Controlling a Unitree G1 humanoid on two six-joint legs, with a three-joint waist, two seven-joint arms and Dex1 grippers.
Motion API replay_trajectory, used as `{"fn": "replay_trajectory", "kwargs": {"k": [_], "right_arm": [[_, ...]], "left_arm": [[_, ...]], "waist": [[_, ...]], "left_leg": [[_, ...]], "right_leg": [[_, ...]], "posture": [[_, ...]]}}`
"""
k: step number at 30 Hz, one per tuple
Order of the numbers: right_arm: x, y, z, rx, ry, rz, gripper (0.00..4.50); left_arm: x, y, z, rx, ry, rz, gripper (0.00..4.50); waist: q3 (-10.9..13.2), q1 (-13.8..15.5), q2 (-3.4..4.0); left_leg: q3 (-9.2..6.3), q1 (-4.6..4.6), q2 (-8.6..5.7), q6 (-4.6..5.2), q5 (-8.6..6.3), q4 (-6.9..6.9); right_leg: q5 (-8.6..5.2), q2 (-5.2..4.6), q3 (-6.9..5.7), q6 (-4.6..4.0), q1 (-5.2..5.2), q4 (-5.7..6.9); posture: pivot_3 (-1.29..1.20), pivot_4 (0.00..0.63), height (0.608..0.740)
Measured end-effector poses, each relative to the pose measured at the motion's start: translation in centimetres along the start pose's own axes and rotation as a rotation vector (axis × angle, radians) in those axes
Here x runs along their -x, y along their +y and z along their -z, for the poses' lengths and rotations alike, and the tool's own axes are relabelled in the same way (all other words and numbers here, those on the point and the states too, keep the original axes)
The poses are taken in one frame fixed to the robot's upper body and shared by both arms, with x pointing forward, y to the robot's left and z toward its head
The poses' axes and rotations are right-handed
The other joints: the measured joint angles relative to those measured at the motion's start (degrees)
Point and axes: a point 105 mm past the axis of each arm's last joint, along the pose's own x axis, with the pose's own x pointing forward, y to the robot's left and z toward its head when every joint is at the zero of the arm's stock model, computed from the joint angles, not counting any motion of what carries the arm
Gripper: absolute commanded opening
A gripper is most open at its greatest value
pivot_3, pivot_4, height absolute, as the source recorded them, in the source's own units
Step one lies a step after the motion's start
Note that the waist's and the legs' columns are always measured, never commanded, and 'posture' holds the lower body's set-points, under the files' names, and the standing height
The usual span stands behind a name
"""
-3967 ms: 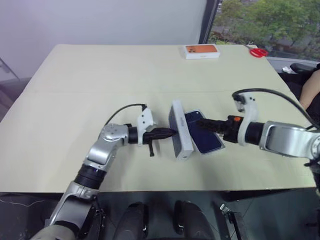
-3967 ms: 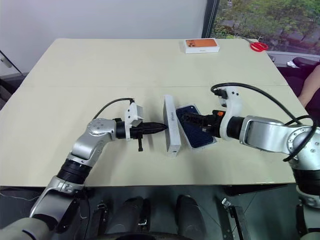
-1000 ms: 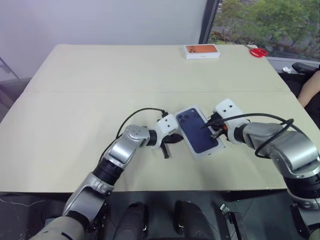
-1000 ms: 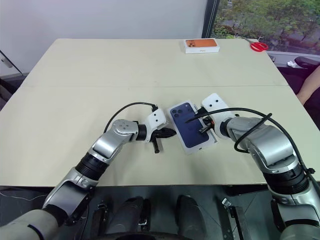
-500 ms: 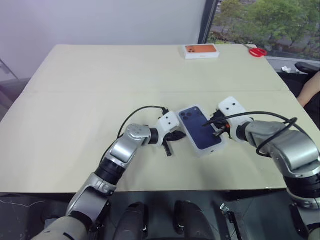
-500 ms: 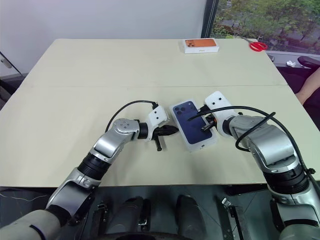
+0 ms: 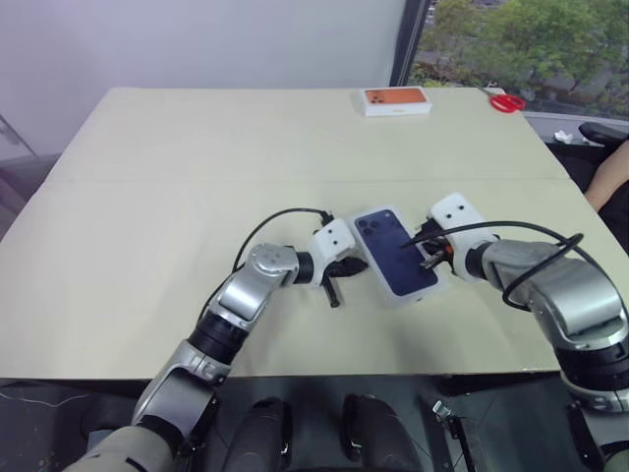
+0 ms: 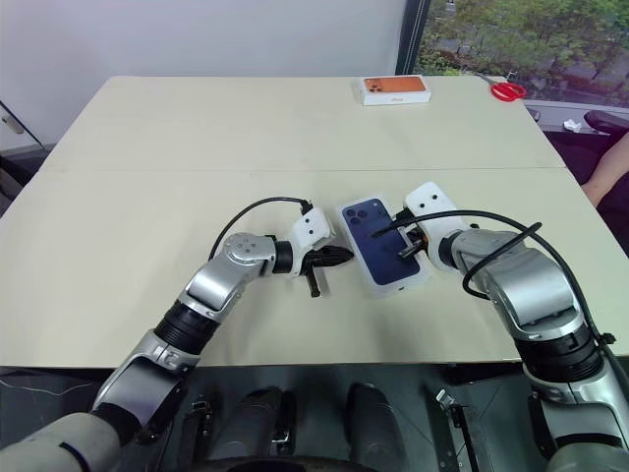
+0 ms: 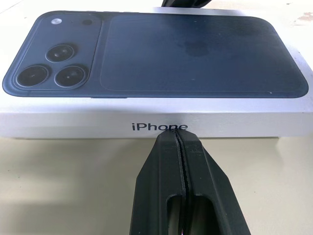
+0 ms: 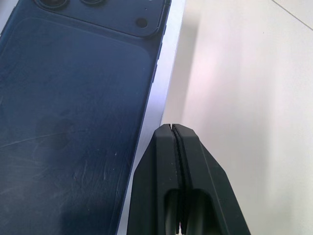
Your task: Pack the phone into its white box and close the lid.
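The lid (image 7: 395, 254) lies flat on the table's near middle, with its dark blue phone picture facing up. It covers the white box, and the phone is hidden. My left gripper (image 7: 360, 265) is shut, and its tips (image 9: 175, 139) touch the lid's white side wall under the word iPhone. My right gripper (image 7: 421, 254) is shut too. Its tips (image 10: 172, 131) rest at the white rim of the lid's top, on the opposite side. Neither gripper holds anything.
An orange-topped box (image 7: 396, 100) and red scissors (image 7: 507, 102) lie at the table's far edge. A person's arm (image 7: 611, 169) shows at the right edge. Bare tabletop (image 7: 177, 197) stretches to the left and behind the lid.
Four seconds ago the lid stood on edge between my grippers, beside the phone. It now lies flat, picture up. Over the last second it slid slightly right; both grippers stayed shut against it.
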Motion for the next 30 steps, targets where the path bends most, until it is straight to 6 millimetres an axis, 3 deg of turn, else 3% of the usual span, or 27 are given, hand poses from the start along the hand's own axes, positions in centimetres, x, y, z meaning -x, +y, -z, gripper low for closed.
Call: {"fn": "replay_trajectory", "kwargs": {"k": [30], "right_arm": [[-0.28,-0.31,0.96,-0.003,0.013,0.015,0.04]], "left_arm": [[-0.04,-0.2,-0.09,-0.002,-0.008,0.022,0.0]], "waist": [[0.0,0.0,0.0]], "left_leg": [[0.0,0.01,0.0,0.0,0.0,0.0]], "right_leg": [[0.0,0.03,0.0,0.0,0.0,0.02]], "posture": [[0.0,0.15,0.74]]}}
